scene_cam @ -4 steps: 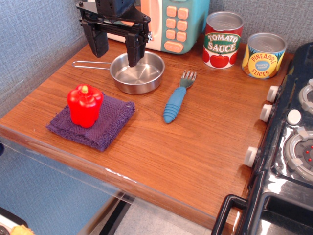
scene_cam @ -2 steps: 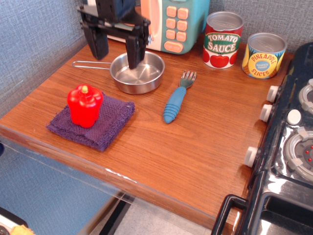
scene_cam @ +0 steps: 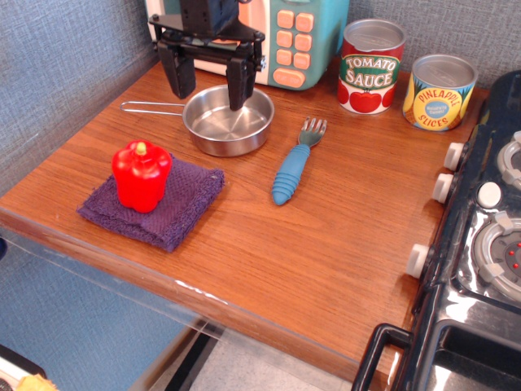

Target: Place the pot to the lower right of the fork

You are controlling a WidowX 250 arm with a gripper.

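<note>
The pot [scene_cam: 228, 122] is a shallow shiny silver pan standing on the wooden counter, its thin wire handle [scene_cam: 151, 107] pointing left. The fork [scene_cam: 294, 166] with a ribbed blue handle and grey-green tines lies to the right of the pot. My black gripper [scene_cam: 209, 81] is open above the pot's far left rim. Its right finger [scene_cam: 239, 85] hangs over the inside of the pot and its left finger [scene_cam: 181, 74] is outside, above the handle's root. It holds nothing.
A red toy pepper [scene_cam: 142, 174] sits on a purple cloth [scene_cam: 155, 203] at the front left. A toy microwave [scene_cam: 285, 32] stands at the back, with a tomato sauce can [scene_cam: 370, 65] and a pineapple can [scene_cam: 440, 91] to its right. A toy stove [scene_cam: 480, 244] borders the right side.
My gripper has moved to the right and a little away from the camera, still open over the pot's left rim. The pot and fork have not moved.
</note>
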